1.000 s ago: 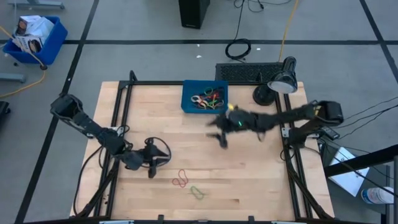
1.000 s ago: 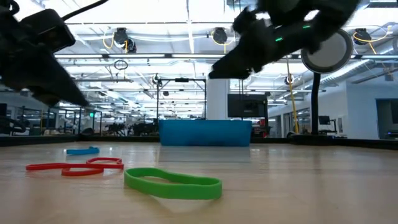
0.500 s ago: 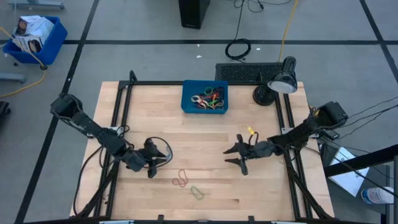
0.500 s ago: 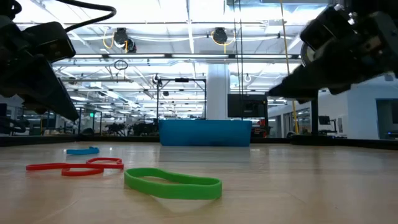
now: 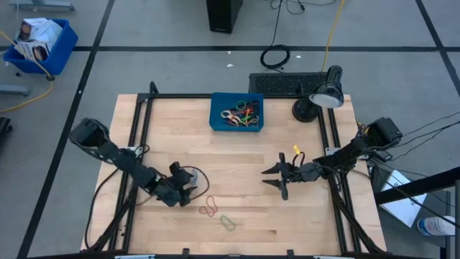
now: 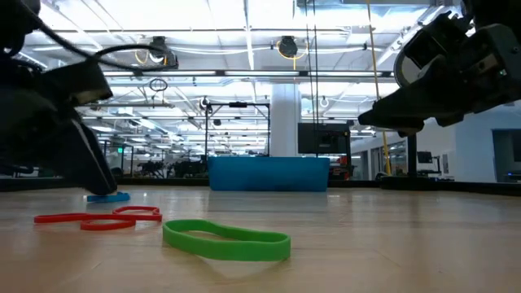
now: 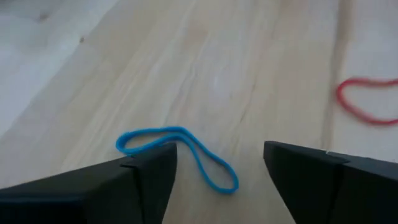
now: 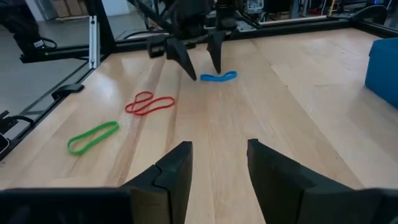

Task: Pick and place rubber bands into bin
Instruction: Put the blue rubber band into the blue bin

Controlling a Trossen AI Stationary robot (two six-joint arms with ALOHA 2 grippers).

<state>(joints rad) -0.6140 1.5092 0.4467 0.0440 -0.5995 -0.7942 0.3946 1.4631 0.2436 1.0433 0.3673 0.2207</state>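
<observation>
The left gripper (image 5: 188,188) hangs low over the front-left part of the wooden desk (image 5: 302,223), its fingers (image 7: 149,177) spread apart with nothing between them, straddling one end of a blue rubber band (image 7: 177,155) that lies flat on the wood just under the tips. In the right wrist view the same blue rubber band (image 8: 218,76) shows right beside the two pointed tips of the left gripper (image 8: 199,65), and whether the tips touch it cannot be told. A little nearer the front edge lies a red rubber band (image 5: 208,210), bent into a twisted loop, and just beside it, closer still to the front, a green rubber band (image 5: 228,222); in the low view the green one (image 6: 226,240) is nearest the camera with the red one (image 6: 98,218) to its side. The bin (image 5: 215,124) sits at the middle of the desk's back edge, well apart from both arms, with a tangle of red, green, yellow and tan rubber bands in the bin (image 5: 240,115). The right gripper (image 5: 275,178) hovers over the right-centre of the desk, clear of the surface in the low view, its fingers (image 8: 171,171) parted and empty, pointing across toward the left arm.
</observation>
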